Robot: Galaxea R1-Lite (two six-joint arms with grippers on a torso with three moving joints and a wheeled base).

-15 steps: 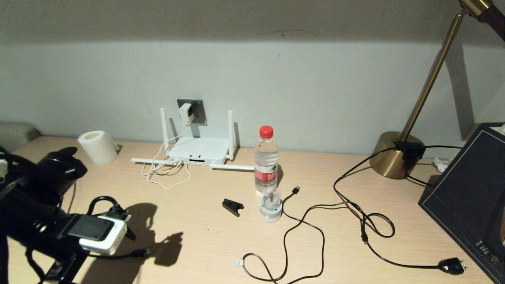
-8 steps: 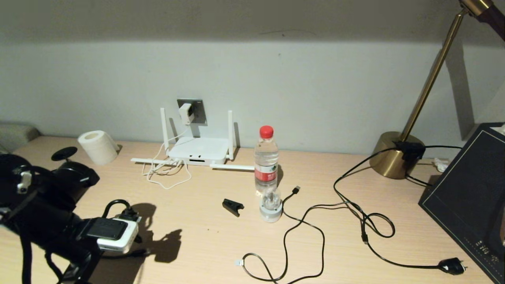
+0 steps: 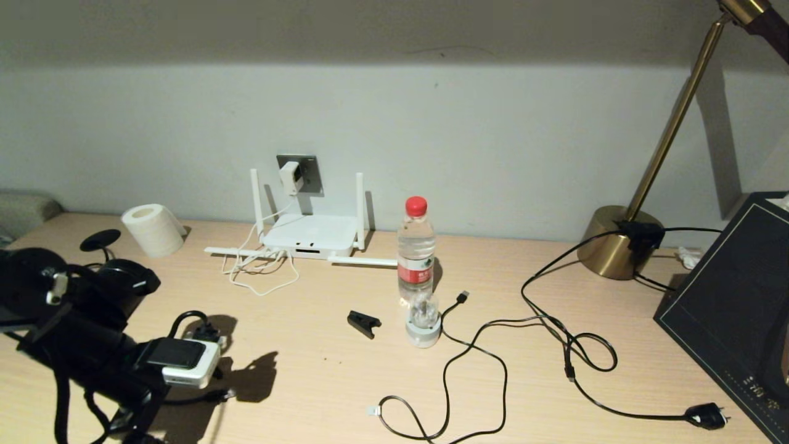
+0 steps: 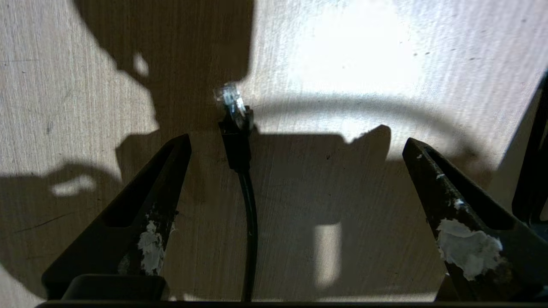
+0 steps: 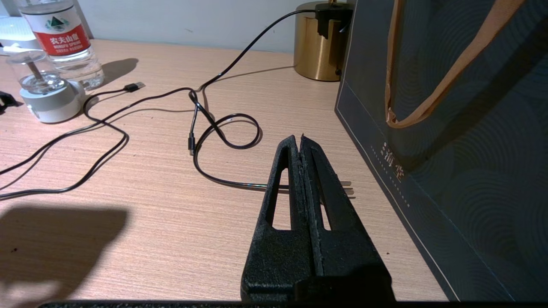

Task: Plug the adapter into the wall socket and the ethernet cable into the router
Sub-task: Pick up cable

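Left wrist view alone: left hand (image 4: 295,143) splayed, straddling ethernet cable (image 4: 239,145).

A light wooden desk (image 3: 333,370) was observed against a grey wall. The router (image 3: 311,235) lay flat at the back, two antennas upright and two laid flat on the surface, with a loose coil of white cord (image 3: 259,271) beside it. A toilet roll (image 3: 152,229) was noted on its end to the left. A water bottle (image 3: 415,250) stood upright near the centre, a small clear-domed device (image 3: 423,320) just before it and a black clip (image 3: 363,322) nearby. Black cables (image 3: 481,351) were strewn across the right half, one ending in a black mains plug (image 3: 706,416). A brass lamp base (image 3: 616,243) and a dark paper bag (image 3: 733,308) were recorded at the right. The ethernet cable (image 4: 246,192) lay on the wood at front left.
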